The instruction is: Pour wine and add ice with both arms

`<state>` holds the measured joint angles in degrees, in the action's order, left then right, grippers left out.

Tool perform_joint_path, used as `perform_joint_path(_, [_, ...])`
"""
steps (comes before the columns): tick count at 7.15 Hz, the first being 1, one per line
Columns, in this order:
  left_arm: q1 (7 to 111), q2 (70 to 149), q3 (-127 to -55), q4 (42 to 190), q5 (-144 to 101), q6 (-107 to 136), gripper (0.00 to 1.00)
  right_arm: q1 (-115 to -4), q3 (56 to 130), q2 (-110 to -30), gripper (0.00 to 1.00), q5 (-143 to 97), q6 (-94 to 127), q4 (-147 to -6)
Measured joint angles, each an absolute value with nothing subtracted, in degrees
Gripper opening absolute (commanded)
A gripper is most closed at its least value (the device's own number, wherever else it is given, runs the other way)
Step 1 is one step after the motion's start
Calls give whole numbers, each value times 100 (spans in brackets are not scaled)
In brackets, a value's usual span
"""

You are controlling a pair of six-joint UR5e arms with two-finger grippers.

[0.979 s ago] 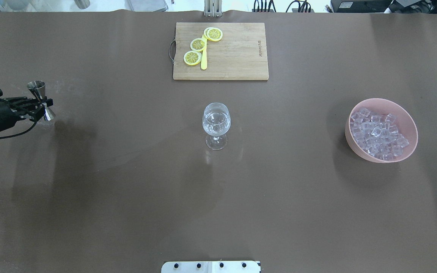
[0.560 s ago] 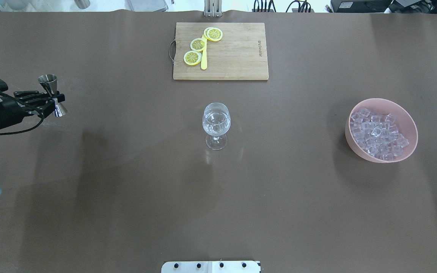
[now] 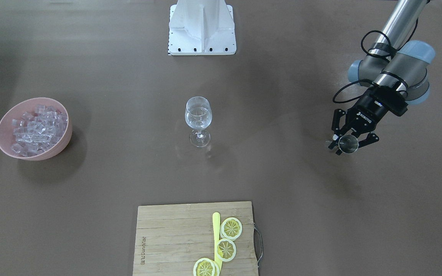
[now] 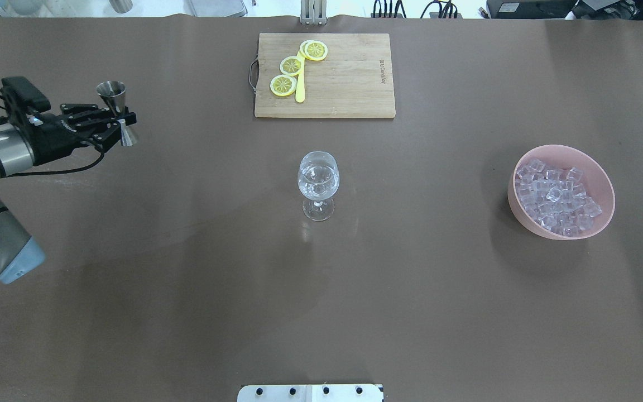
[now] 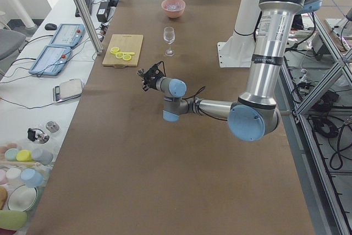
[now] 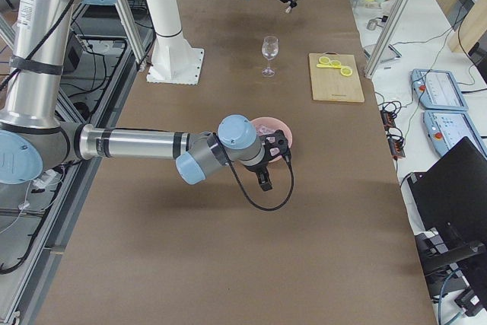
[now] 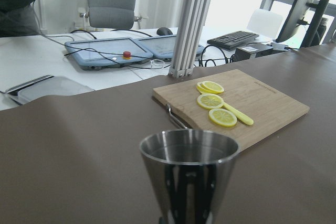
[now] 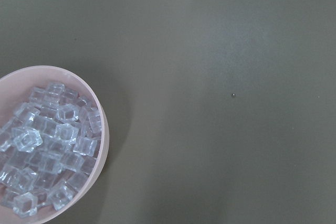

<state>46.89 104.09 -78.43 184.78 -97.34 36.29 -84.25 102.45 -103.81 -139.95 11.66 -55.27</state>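
My left gripper is shut on the waist of a steel jigger and holds it tilted above the table's left side, far left of the wine glass. The jigger fills the bottom of the left wrist view; what it holds does not show. Some clear liquid shows in the glass. The ice is piled in a pink bowl on the right. My right gripper shows only in the exterior right view, beside the bowl; it is open. Its wrist view shows the ice.
A wooden cutting board with lemon slices and a yellow knife lies at the table's far edge behind the glass. The white base block stands at the robot's side.
My left arm has carried the jigger farther from the robot and rightward, toward the middle of the table. The glass, bowl and board have not moved.
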Motion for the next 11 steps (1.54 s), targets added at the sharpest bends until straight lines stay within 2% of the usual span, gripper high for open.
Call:
perform_joint_path(6, [4580,11274,-8134,17649,-10097,1778,0,-8494,10481,-10532,99,-14064,1990,-5477])
perform_joint_path(7, [4490,11327,-8275,17572,-10039,1767,0,-8535,10486,-10551,94,-14068,2169,-5479])
perform_joint_path(11, [3638,11420,-8441,17529,-9236,1750,0,-8585,10659,-10582,100,-14067,2998,-5470])
